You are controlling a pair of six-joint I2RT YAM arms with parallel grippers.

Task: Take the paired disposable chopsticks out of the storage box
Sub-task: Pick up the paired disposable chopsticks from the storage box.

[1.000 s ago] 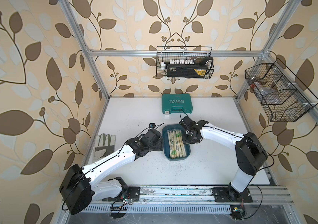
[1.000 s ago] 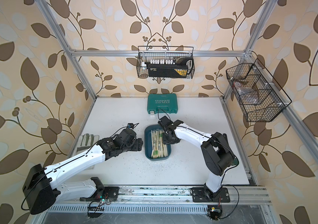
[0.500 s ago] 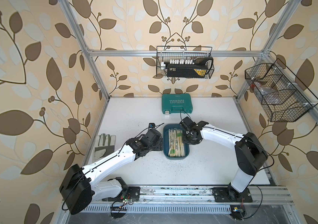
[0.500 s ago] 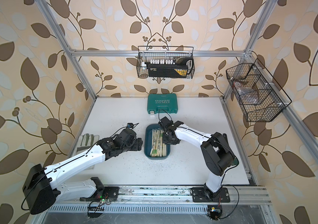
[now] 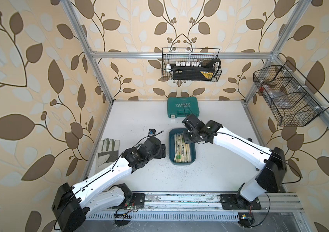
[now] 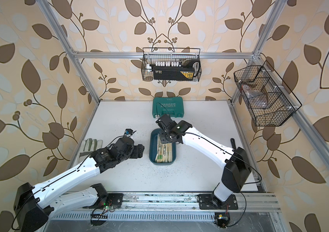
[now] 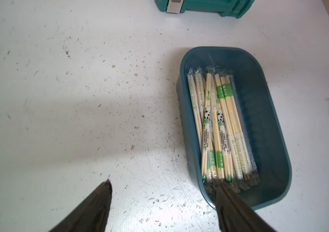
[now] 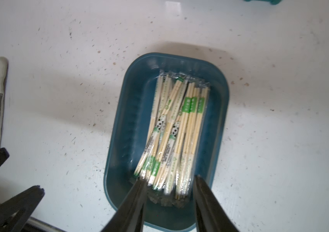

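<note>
Since a second ago the right hand [image 8: 168,180] has parted its jaws. It hangs over the storage box [image 5: 194,152] with its two fingers [image 8: 137,192] moderately apart on either side of one end of the bundle. Whether they touch the wrappers I cannot tell.

All the paired disposable chopsticks [image 5: 182,147] lie inside the box in clear wrappers with green and panda print. They run lengthwise and are slightly fanned. One long side of the box floor is bare.

Beside the box, on the robot's left, the left hand [image 7: 162,183] is spread wide and holds nothing.

Beyond the box's far end a green tool case [image 5: 183,109] lies shut on the white bench [image 5: 139,120]. Past the left hand from the box a work glove [image 5: 108,152] lies flat. On the wall beyond the case a wire basket [image 5: 190,66] holds a black box and a row of small white pieces. A second basket [image 5: 288,96], on the wall to the box's right, holds something crumpled that I cannot make out.
</note>
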